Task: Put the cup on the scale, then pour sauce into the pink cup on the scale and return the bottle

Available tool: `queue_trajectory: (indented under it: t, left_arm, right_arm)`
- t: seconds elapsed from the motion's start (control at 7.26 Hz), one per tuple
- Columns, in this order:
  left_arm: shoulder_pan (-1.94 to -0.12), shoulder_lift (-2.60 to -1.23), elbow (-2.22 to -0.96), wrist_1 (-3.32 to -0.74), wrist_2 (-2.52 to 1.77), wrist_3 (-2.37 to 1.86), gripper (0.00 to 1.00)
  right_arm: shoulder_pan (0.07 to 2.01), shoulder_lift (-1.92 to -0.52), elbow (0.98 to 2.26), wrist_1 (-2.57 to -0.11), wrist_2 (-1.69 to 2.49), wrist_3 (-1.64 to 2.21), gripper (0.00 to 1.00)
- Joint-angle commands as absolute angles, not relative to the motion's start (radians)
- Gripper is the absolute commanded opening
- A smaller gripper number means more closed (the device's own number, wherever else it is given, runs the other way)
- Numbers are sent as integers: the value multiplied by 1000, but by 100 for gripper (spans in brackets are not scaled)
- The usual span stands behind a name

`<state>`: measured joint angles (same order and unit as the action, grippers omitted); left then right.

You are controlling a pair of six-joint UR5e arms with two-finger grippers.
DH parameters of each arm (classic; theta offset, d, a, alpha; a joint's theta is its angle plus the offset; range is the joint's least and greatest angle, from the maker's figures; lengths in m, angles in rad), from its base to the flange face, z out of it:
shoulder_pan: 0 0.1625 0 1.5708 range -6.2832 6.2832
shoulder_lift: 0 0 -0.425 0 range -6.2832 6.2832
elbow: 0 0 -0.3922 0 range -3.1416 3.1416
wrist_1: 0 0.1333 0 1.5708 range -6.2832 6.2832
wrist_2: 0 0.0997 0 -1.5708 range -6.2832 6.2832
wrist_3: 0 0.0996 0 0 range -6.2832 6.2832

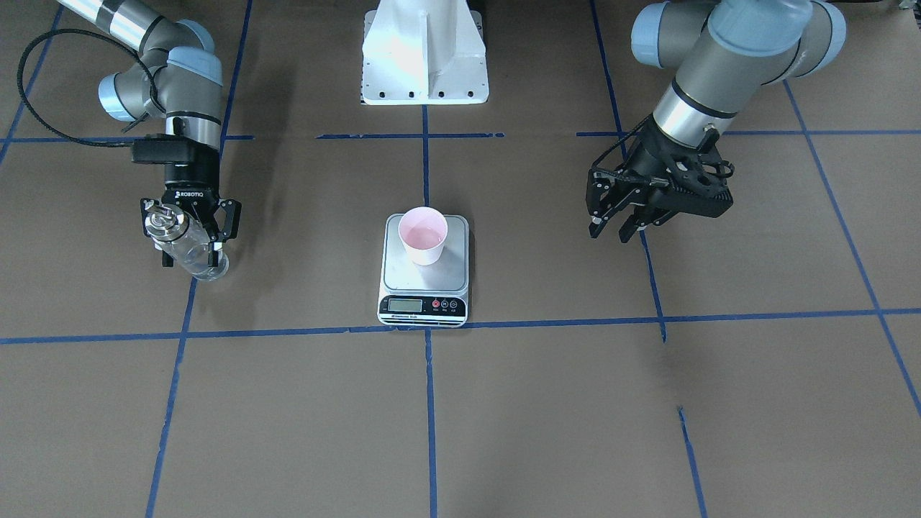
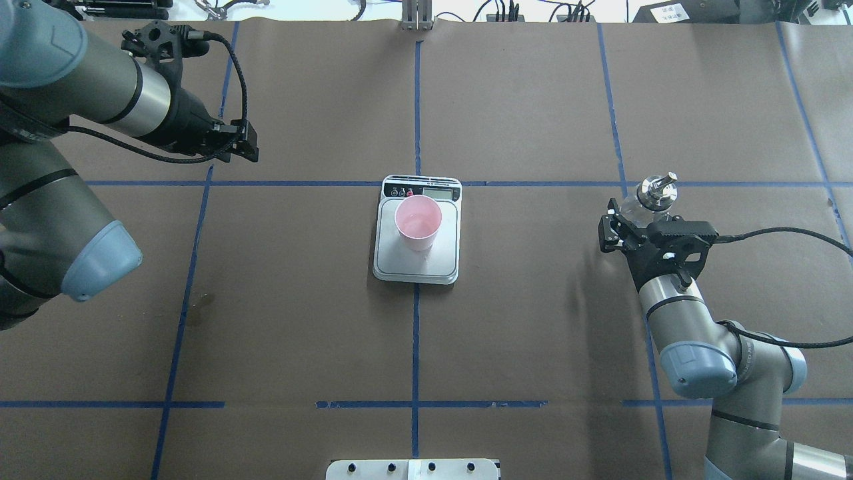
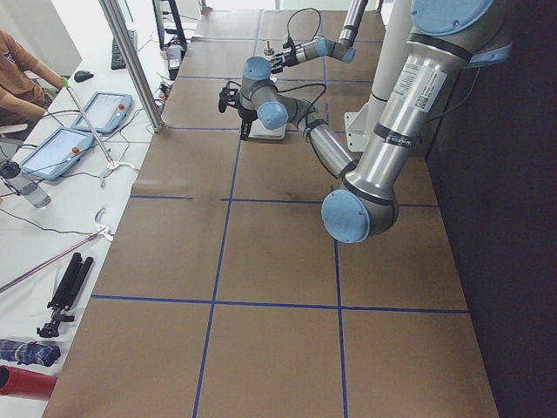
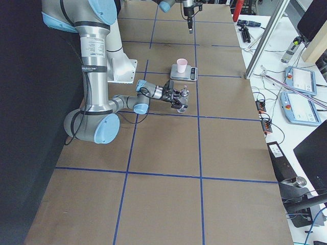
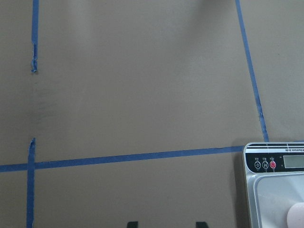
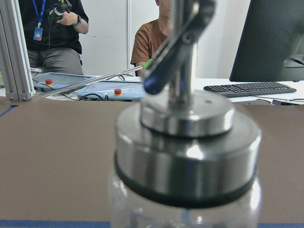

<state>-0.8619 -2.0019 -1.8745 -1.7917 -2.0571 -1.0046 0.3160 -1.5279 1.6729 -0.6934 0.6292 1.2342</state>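
Clasping the bottle (image 2: 654, 197), the right gripper (image 1: 191, 253) hangs toward the tabletop's right edge. Left gripper (image 1: 611, 232) gapes empty; cup (image 1: 423, 235) stands on scale (image 1: 424, 282).

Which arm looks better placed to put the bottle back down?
Right, I'd say: the right gripper is shut on the bottle, well aside from the scale and cup. The left gripper hangs open and empty on the far side.

Overhead and front-facing cameras look down from opposite sides, sharing the scale (image 2: 400, 263). Side cameras look along the table (image 3: 278, 252). The right wrist camera, very near, seems level with the bottle (image 6: 187, 156).
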Motion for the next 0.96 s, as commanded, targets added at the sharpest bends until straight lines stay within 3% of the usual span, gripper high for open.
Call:
queue_trajectory:
  t: [0.0, 0.83]
  left_arm:
    - [-862, -2002, -1875, -1792, -2057, -1003, 51]
    - [-862, -2002, -1879, -1790, -2057, -1005, 51]
  right_arm:
    - [310, -1528, 1664, -693, 629, 1235, 0]
    - [302, -1543, 1664, -692, 630, 1267, 0]
